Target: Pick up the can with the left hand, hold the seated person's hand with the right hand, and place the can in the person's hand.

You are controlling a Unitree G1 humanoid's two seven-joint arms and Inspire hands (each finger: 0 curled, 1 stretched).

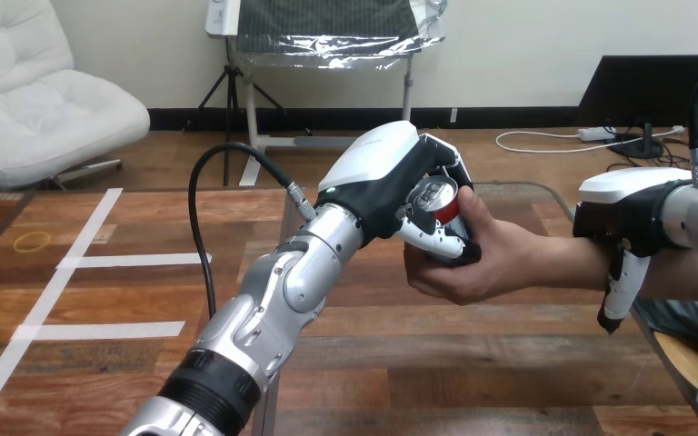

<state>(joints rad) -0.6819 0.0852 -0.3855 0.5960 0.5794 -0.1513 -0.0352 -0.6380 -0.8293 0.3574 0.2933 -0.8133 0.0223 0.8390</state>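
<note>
Wide shot first: the table [473, 363] stretches out under both robot hands, and nothing here rests on it, it's all happening in the air above. The left arm [282, 291] sweeps up from the bottom edge and reaches forward and to the right, which is how it carries its load across to the person's side. Over there the right robot hand [632, 204] sits on top of the person's wrist, well to the right of the left robot hand; my read is it's there to steady that arm and keep the palm where the delivery can find it, though whether it actually grips the wrist I cannot tell. Between the two robot hands, the person's hand [486, 263] is cupped and turned up, just below and right of the left robot hand, wrapping in from underneath like a ready cradle. And the left robot hand [377, 177] itself is closed, fingers [436, 238] curled round the can [436, 195], clamped from the side so the bottom stays free to settle into that palm. The can tilts in the grasp, top showing, and the person's hand touches it too. Both have it, so I'd call this the handover, release not yet made.
</note>
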